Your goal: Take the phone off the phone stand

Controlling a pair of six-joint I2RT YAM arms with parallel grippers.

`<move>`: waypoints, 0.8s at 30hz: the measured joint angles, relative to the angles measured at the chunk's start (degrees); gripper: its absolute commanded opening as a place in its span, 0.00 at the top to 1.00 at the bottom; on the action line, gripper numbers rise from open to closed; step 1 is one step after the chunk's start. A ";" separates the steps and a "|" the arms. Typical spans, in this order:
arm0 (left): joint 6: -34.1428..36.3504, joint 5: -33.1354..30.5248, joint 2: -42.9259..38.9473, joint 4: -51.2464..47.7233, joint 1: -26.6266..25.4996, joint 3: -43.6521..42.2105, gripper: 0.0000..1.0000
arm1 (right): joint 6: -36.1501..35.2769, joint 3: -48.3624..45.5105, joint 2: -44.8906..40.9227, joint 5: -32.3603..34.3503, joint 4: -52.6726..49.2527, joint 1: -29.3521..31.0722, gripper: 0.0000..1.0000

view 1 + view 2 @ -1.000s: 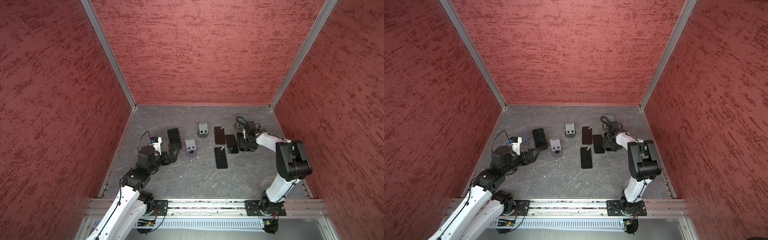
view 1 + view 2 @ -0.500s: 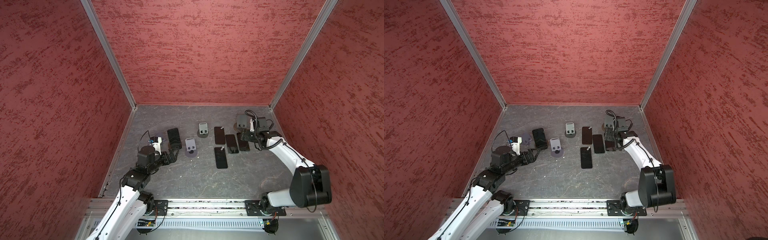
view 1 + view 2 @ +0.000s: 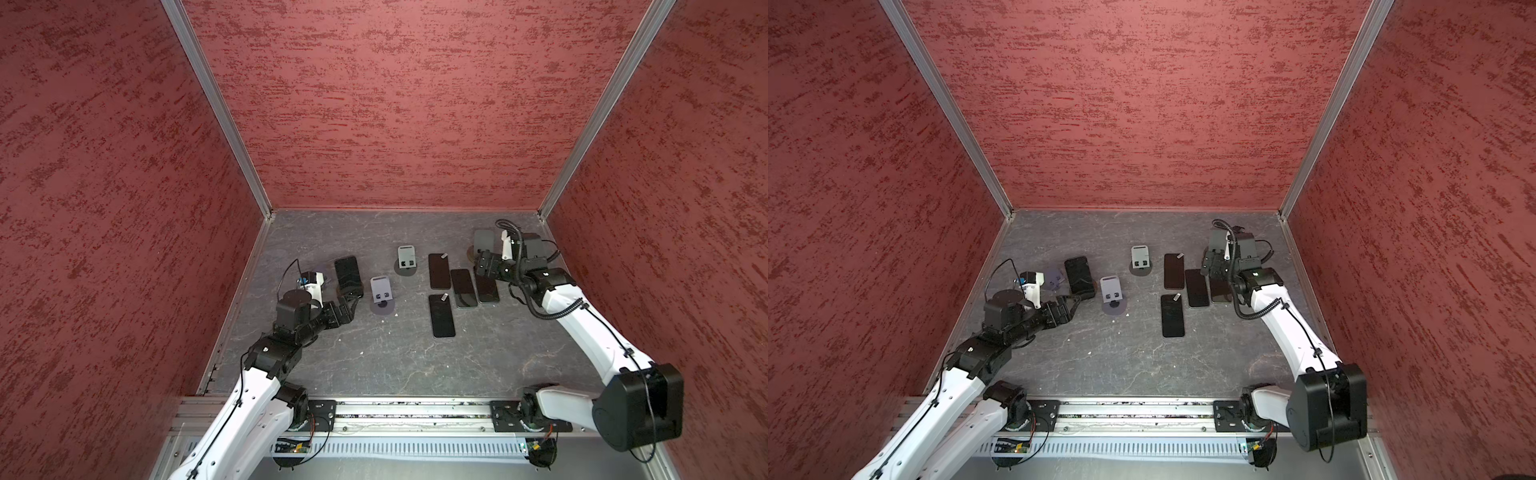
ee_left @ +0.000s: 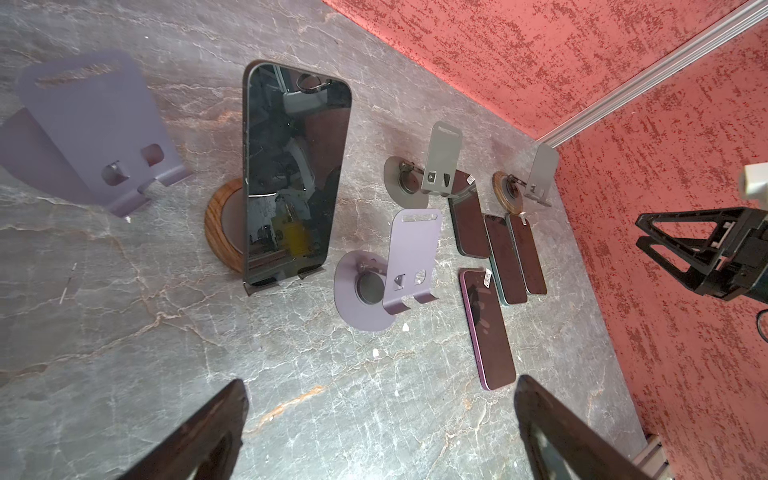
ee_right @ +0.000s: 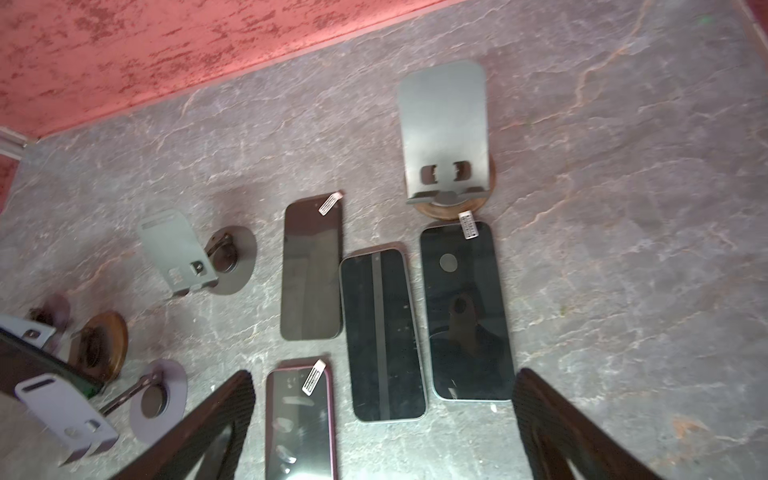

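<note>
A black phone [image 3: 347,272] [image 3: 1079,274] [image 4: 291,166] leans upright in a phone stand with a round wooden base [image 4: 220,235] at the left of the floor. My left gripper [image 3: 351,305] [image 3: 1069,305] [image 4: 382,382] hovers just in front of its lower edge, open and empty, apart from it. My right gripper [image 3: 484,266] [image 3: 1210,266] [image 5: 384,374] hangs open above the far end of a row of phones lying flat, holding nothing. The rightmost flat phone [image 5: 467,311] lies under it, in front of an empty grey stand [image 5: 444,133].
Several dark phones lie flat right of centre [image 3: 439,271] [image 3: 441,316]. Empty stands: a lilac one [image 3: 381,291] beside the standing phone, a grey one [image 3: 406,257] behind it, another lilac one [image 4: 91,129] to its other side. Red walls close in three sides.
My right gripper has opened and lifted back off the rightmost flat phone, and that arm's elbow has swung out to the right. The left arm has not moved.
</note>
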 measured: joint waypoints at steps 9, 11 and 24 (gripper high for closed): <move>0.02 -4.28 0.02 -1.51 -3.17 1.16 0.01 | 0.48 2.45 4.15 -0.09 0.13 9.14 0.01; 0.00 -5.60 0.04 -2.12 -3.96 1.55 0.00 | 0.50 3.48 5.79 -0.02 0.31 11.47 0.01; -1.51 -14.43 5.14 -5.95 -5.55 5.46 0.00 | 0.55 7.93 16.09 2.34 1.75 22.40 0.01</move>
